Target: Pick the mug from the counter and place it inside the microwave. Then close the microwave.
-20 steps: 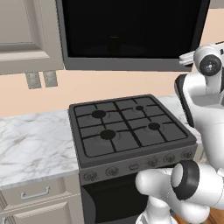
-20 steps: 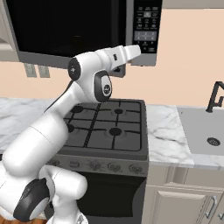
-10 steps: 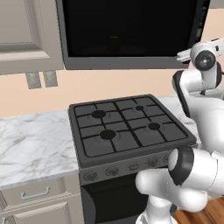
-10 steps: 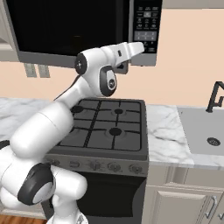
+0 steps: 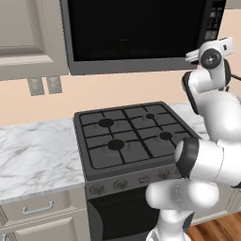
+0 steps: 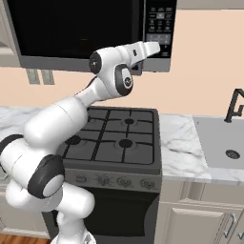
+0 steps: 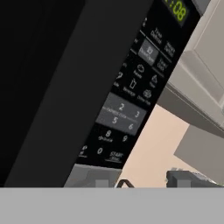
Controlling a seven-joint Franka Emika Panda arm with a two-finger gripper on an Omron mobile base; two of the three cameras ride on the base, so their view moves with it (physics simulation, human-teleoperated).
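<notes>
Microwave door looks slightly ajar, gripper by its panel, jaw state unclear; we judge closing not done, keep pushing the door next.

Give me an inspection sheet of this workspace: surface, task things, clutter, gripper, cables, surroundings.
Surface: white marble counter on both sides of a black gas stovetop.
Task things: microwave above the stovetop, door slightly ajar; button panel close in the hand view. Mug: nothing seen.
Clutter: nothing seen.
Gripper: gripper raised at the lower edge of the button panel, holding nothing; whether its jaws are open or shut cannot be told.
Cables: nothing seen.
Surroundings: beige wall cabinet, wall outlets, drawers under the counter, sink and dark faucet to the right.
</notes>
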